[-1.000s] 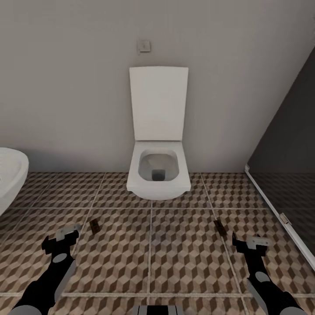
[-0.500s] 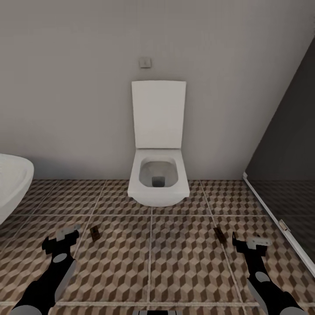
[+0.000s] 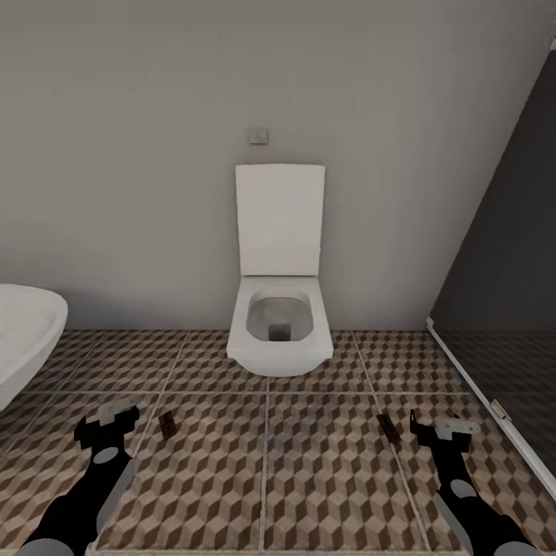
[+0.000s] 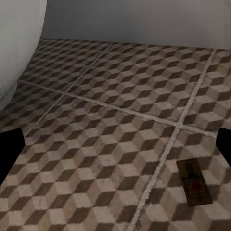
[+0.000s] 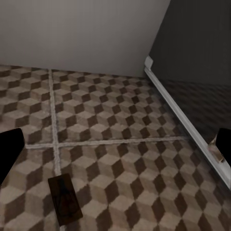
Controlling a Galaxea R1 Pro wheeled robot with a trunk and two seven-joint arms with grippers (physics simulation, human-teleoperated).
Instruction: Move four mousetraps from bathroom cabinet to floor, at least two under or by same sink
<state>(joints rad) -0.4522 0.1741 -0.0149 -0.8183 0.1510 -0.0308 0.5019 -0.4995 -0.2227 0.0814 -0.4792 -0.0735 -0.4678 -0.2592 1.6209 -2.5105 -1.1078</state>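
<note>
Two mousetraps lie flat on the bathroom floor [image 3: 309,463] in front of a white toilet. One mousetrap [image 3: 166,425] is just right of my left gripper [image 3: 108,421]. The left wrist view has this trap [image 4: 194,182] near one fingertip of that gripper [image 4: 115,149], whose fingers are spread wide and hold nothing. The other mousetrap [image 3: 388,427] sits just left of my right gripper [image 3: 436,428]. From the right wrist that trap [image 5: 64,199] lies low between the open fingers of the right gripper [image 5: 115,147]. The cabinet is out of view.
The toilet [image 3: 279,332] stands against the grey wall with its lid up. A rounded white sink [image 3: 23,340] curves in at the left. A dark glass panel [image 3: 502,293] with a white floor rail [image 5: 183,115] closes off the right side.
The whole view has shifted: the toilet and wall look lower and smaller, so the camera has drawn back. Both traps lie where they were. Both grippers remain open.
</note>
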